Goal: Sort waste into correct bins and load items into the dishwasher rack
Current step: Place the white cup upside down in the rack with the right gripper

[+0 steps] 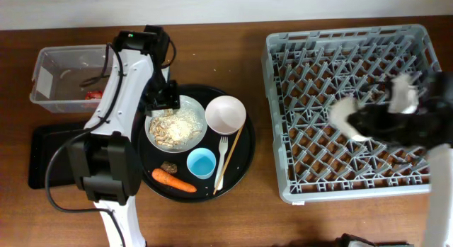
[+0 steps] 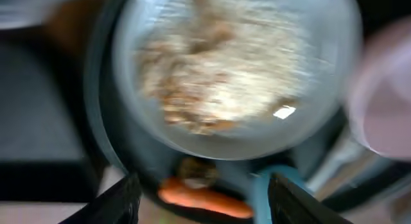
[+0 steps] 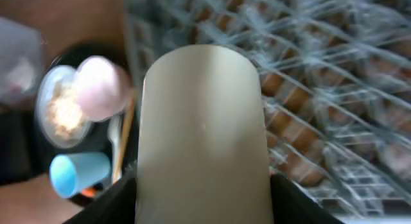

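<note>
White cup point(image 3: 202, 121) clamped between right gripper point(image 3: 204, 195) jaws, over rack point(image 3: 334, 89), motion-blurred, left gripper point(image 2: 205, 198) jaws spread wide and empty above plate point(image 2: 321, 115) of scraps point(image 2: 205, 76), on round tray point(image 1: 244, 160) beside pink bowl point(image 1: 225, 114), blue cup point(image 1: 201, 163), carrot point(image 1: 173, 180)

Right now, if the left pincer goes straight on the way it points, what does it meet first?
Probably the beige food scraps heaped in the pale grey plate-bowl, straight ahead of the open left pincer in its wrist view. The blur leaves depth unclear.
</note>
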Controlling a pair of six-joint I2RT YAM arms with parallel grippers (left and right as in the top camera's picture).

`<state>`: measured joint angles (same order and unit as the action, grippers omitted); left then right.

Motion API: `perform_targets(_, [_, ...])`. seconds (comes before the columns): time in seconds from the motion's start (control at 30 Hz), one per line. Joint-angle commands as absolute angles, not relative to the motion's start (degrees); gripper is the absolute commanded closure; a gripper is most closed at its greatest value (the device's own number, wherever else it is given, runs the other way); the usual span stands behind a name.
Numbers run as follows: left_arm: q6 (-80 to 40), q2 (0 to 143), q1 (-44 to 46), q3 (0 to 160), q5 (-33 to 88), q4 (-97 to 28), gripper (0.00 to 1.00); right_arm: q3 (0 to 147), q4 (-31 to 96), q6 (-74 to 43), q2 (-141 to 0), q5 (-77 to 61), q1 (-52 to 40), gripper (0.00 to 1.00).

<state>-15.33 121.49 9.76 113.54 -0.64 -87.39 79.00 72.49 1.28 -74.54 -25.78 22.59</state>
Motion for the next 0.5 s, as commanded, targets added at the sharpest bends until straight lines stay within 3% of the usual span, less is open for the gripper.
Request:
perform_targets(0.0, [-21.45,115.0,9.96,114.06,-11.68,-87.79,0.37,85.47,74.26,-2.66,-74.65,-12.69,30.85,0.55])
perform_targets(0.1, [-21.41,106.69,9.96,114.06,-11.84,-87.77,0.35,85.62,73.87,-7.94,-80.4,-2.87,37.63,0.55])
perform_targets(0.37, [-21.39,104.49,10.0,114.04,-11.79,-88.75,0.34,85.62,67.57,-11.27,-98.06,-2.09,43.27,0.45])
perform_targets(0.43, [-21.37,104.49,10.0,114.04,-11.81,-88.84,0.34,85.62,67.02,-11.27,-99.81,-6.15,43.24,0.01])
perform_targets(0.47, [-21.37,104.49,10.0,114.04,-11.79,-88.82,0.34,86.0,67.07,-11.27,-99.59,-9.08,43.27,0.01])
